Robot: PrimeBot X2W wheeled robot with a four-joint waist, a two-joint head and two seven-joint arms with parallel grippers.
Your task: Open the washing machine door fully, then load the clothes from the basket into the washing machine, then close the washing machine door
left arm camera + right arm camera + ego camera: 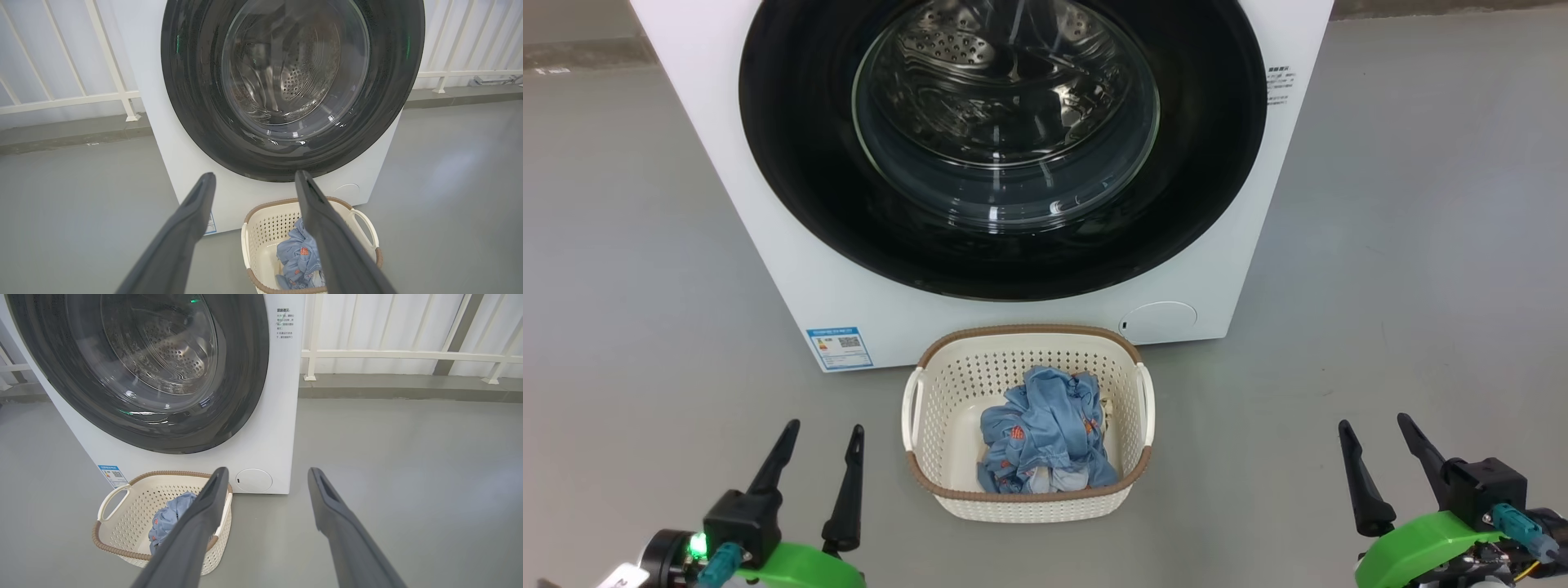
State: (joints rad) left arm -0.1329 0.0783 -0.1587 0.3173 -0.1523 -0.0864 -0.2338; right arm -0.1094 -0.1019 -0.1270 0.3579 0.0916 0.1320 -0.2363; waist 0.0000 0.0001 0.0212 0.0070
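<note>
The white washing machine (792,278) stands ahead with its glossy black round door (800,163) shut flat against the front; steel drum holes show through the porthole. On the floor right before it sits the cream basket (947,384) with a brown rim, holding crumpled light blue clothes (1045,433) with orange-red prints and a cream-white bit at the right. My left gripper (823,430) is open at the lower left, left of the basket. My right gripper (1376,423) is open at the lower right, well clear of the basket. Both hold nothing.
Grey floor (1421,286) spreads on both sides of the machine. A white railing (408,355) runs behind it along a low kerb. A blue label sticker (840,348) and a round service flap (1160,320) sit low on the machine's front.
</note>
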